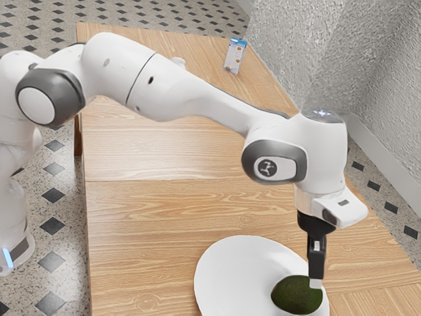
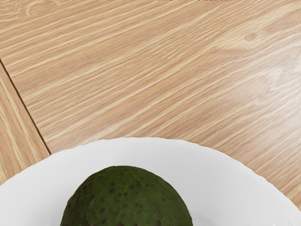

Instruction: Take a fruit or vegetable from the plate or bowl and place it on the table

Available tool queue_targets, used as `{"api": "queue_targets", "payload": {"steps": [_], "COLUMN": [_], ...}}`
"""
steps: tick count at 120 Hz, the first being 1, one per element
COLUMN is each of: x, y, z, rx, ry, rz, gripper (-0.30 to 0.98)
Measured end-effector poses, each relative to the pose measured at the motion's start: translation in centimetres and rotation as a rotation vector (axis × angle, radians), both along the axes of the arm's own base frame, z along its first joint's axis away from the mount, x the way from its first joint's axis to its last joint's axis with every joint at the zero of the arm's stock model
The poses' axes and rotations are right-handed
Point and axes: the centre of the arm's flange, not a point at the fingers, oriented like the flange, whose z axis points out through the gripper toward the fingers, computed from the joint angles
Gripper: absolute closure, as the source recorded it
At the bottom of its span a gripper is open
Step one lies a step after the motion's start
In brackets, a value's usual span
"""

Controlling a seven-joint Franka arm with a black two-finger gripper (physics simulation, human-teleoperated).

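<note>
In the exterior view my gripper (image 1: 316, 284) points straight down at the plate's edge, its tip overlapping the upper right side of a dark green avocado (image 1: 296, 295). That view does not settle whether it touches the fruit. The avocado lies on a white plate (image 1: 227, 273), near the rim on the exterior view's right. From the wrist, the speckled avocado (image 2: 127, 200) appears large and close under my hand, with the white plate (image 2: 225, 176) around it.
The wooden table (image 1: 164, 217) extends around the plate and back beneath the arm. A small clear and blue packet (image 1: 235, 56) lies at its far end. A rough grey wall (image 1: 316, 52) rises beyond the table's edge on the exterior view's right.
</note>
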Motion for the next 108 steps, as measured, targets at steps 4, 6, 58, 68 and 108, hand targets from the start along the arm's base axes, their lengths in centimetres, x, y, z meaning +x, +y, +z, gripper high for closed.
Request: {"api": "queue_targets", "payload": {"steps": [4, 6, 58, 68, 108], "x": [-0.1, -0.2, -1.7, -1.4, -0.3], "y": [-0.2, -0.3, 1.7, 1.8, 2.0], "z": [-0.2, -0.4, -4.2, -4.7, -7.6], "rx": [-0.006, -0.008, -0.046, -0.050, -0.053], "ry": [0.000, 0.002, 0.017, 0.014, 0.025], "rz": [-0.015, -0.021, -0.061, -0.064, -0.067], "gripper": [0.00, 0.00, 0.00, 0.00, 0.00]}}
